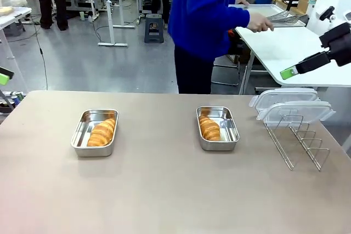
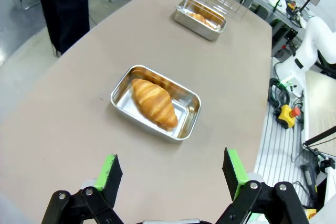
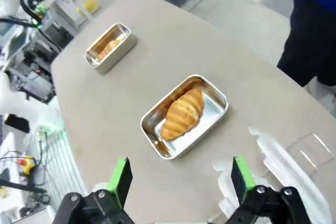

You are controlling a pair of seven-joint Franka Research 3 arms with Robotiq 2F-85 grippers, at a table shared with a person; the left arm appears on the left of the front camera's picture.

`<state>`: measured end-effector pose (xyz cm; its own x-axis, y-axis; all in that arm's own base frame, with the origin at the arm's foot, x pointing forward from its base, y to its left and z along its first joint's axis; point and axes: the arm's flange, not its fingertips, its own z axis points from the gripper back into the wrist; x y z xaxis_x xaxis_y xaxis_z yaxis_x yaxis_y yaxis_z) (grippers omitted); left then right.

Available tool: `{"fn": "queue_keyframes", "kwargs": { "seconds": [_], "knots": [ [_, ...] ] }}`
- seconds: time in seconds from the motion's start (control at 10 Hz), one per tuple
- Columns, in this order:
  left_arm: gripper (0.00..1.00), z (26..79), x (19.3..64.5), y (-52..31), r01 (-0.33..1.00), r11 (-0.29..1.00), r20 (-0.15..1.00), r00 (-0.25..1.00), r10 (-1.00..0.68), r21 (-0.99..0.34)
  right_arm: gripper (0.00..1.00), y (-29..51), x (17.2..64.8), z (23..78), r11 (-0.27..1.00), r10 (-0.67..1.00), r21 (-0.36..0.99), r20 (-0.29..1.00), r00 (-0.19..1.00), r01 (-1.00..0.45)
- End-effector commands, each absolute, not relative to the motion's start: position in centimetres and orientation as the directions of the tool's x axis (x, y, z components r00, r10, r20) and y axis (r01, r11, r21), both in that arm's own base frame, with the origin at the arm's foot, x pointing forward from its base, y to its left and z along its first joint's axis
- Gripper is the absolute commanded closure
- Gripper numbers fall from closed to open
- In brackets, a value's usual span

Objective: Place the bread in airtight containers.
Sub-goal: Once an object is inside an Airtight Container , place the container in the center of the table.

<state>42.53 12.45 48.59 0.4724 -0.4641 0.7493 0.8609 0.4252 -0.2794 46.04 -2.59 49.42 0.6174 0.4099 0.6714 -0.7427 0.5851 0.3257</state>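
Note:
Two steel airtight containers stand open on the table, one at the left and one right of centre. Each holds one golden bread roll: the left roll and the right roll. My left gripper hovers open above the table, short of the left tin and its bread. Also open, my right gripper hangs to the right of the right tin with its bread. In the front view the right gripper is raised at the far right. The clear lids lie on a wire rack.
The wire rack stands at the table's right edge. A person in a blue top stands at the far side, turned toward another table, holding a metal utensil. The tabletop between and in front of the tins is bare.

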Motion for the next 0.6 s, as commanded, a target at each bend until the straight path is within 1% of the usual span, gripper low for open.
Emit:
{"fn": "queue_keyframes", "kwargs": {
  "seconds": [0.0,0.1,0.2,0.5],
  "knots": [
    [0.00,48.81,42.31,12.50,0.871,0.410,0.754,0.457,-0.471,-0.272,0.00,-1.57,47.21,50.08,0.584,0.403,0.300,0.700,0.590,-0.754],
    [0.00,48.81,42.31,12.50,0.871,0.410,0.754,0.457,-0.471,-0.272,0.00,-1.74,46.65,49.87,0.571,0.411,0.304,0.697,0.587,-0.762],
    [0.00,48.81,42.31,12.50,0.871,0.410,0.754,0.457,-0.471,-0.272,0.00,-2.21,46.67,49.16,0.591,0.410,0.320,0.671,0.617,-0.741],
    [0.00,48.81,42.31,12.50,0.871,0.410,0.754,0.457,-0.471,-0.272,0.00,-2.21,46.67,49.16,0.591,0.410,0.320,0.671,0.617,-0.741]
  ]
}}
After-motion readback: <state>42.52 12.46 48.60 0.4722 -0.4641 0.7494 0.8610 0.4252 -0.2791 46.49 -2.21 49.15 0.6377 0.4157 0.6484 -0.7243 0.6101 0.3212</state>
